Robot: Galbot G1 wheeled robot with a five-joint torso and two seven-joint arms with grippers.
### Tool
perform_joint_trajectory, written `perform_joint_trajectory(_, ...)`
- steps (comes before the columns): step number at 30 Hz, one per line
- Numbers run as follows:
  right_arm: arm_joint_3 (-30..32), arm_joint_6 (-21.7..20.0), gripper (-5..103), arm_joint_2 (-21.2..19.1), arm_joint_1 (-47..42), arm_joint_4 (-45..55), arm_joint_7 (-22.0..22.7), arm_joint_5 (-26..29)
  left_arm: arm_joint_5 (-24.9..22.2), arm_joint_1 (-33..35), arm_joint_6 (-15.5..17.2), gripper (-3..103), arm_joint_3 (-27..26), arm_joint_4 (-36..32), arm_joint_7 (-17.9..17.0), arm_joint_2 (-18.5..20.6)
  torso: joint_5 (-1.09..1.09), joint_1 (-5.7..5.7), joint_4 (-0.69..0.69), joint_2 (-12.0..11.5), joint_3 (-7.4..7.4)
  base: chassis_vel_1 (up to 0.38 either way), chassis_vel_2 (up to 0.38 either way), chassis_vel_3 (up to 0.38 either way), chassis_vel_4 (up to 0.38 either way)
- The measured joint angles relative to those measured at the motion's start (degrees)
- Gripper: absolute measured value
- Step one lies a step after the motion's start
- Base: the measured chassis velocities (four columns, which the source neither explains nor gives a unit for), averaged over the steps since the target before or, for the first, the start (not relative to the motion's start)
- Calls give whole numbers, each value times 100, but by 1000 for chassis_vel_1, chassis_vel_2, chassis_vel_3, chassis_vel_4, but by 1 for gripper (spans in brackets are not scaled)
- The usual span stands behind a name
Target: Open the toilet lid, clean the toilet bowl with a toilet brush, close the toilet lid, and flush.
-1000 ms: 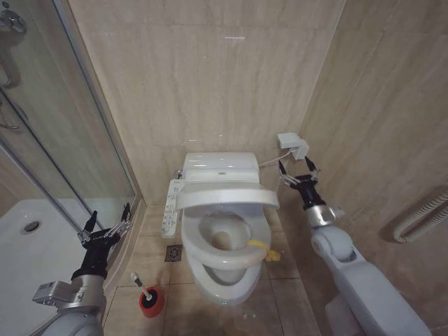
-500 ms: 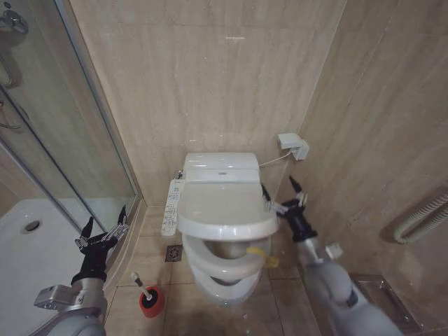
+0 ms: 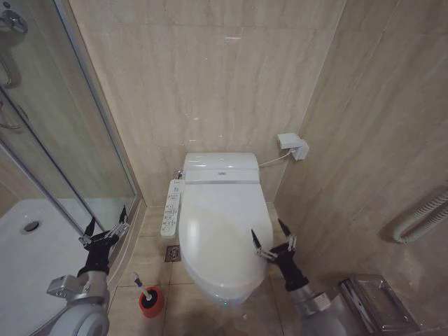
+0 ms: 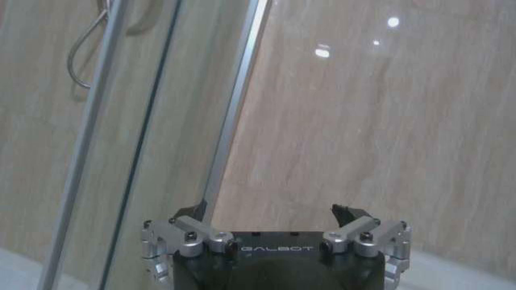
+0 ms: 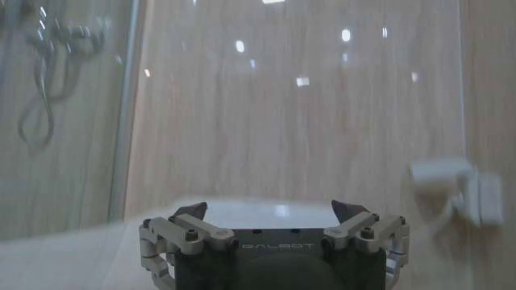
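With toilet lid (image 3: 222, 234) lying flat over the bowl, right end effector (image 3: 273, 246) hovers just beside its right edge, fingers spread and empty, while left end effector (image 3: 105, 231) waits spread by the shower glass (image 3: 63, 126), toilet brush (image 3: 142, 288) docked in its red holder (image 3: 151, 302), likely leaving 1 step: flushing.

red brush holder (image 3: 152, 302) on floor tiles beside glass shower door (image 3: 66, 133); white wall box (image 3: 292, 145) right of tank; floor drain (image 3: 173, 253); control panel (image 3: 171, 207) on toilet's side
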Motion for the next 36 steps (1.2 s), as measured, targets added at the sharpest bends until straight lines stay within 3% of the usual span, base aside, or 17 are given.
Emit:
perform_joint_trajectory(12, 155, 228, 100, 322, 377, -940, -55, -154, 191, 52, -112, 100, 102, 270, 74, 47, 2, 0, 2, 0, 0, 0, 0, 0, 0)
perform_joint_trajectory(17, 338, 90, 100, 398, 469, -394, -67, 337, 287, 31, -160, 100, 117, 463, 81, -11, 1, 0, 0, 0, 0, 0, 0, 0, 0)
perform_joint_trajectory(23, 392, -46, 100, 322, 638, 90, -71, 486, 330, 17, -223, 100, 28, 554, 91, -16, 1, 0, 1, 0, 0, 0, 0, 0, 0)
perform_joint_trajectory(30, 385, -121, 100, 304, 912, 202, -71, 486, 404, -183, -392, 100, -24, 747, 417, 236, 1, 0, 2, 0, 0, 0, 0, 0, 0)
perform_joint_trajectory(36, 343, -160, 100, 402, 1208, -111, -42, 500, 228, -703, -692, 100, 140, 1330, 975, 529, 0, 0, 2, 0, 1, 0, 0, 0, 0)
